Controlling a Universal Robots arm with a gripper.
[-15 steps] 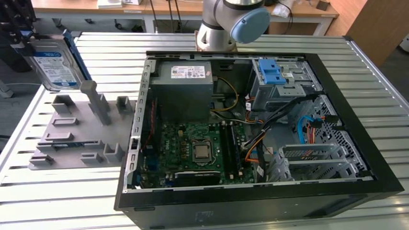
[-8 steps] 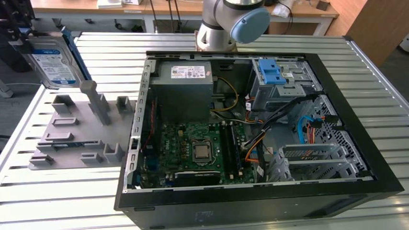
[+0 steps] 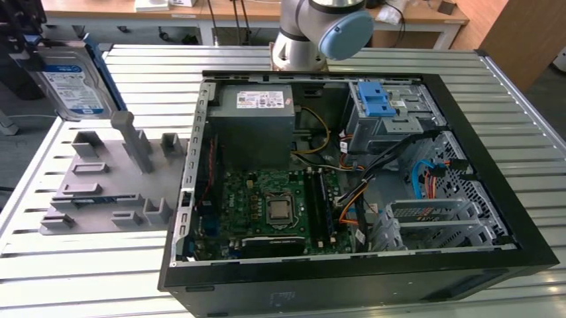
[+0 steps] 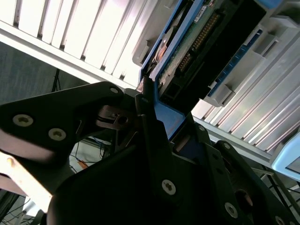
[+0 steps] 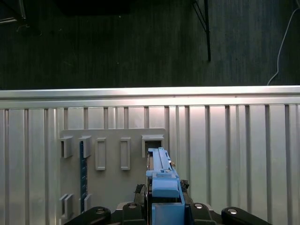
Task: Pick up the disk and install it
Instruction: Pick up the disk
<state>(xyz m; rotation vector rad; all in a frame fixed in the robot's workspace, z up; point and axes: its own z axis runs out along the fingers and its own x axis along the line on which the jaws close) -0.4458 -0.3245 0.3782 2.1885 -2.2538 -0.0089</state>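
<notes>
The disk [image 3: 75,83] hangs upright above the grey holder plate [image 3: 106,185] at the exterior view's left, its white-and-blue label facing the camera and its blue carrier along the edges. My gripper [image 3: 26,41] is shut on its upper end. In the first wrist view the disk [image 5: 161,176] appears edge-on, and its blue handle sits between my black fingers [image 5: 136,191], above an open slot [image 5: 152,145] of the plate. The second wrist view shows the disk's connector end [image 4: 197,42] and the blue handle [image 4: 166,117] clamped in my gripper [image 4: 154,112].
An open computer case [image 3: 495,119] lies on the slatted metal table [image 3: 89,278]. Inside are a drive cage with a blue latch bracket [image 3: 376,99], a grey power supply [image 3: 256,116], the motherboard [image 3: 274,205] and cables. The arm's base [image 3: 319,33] stands behind the case.
</notes>
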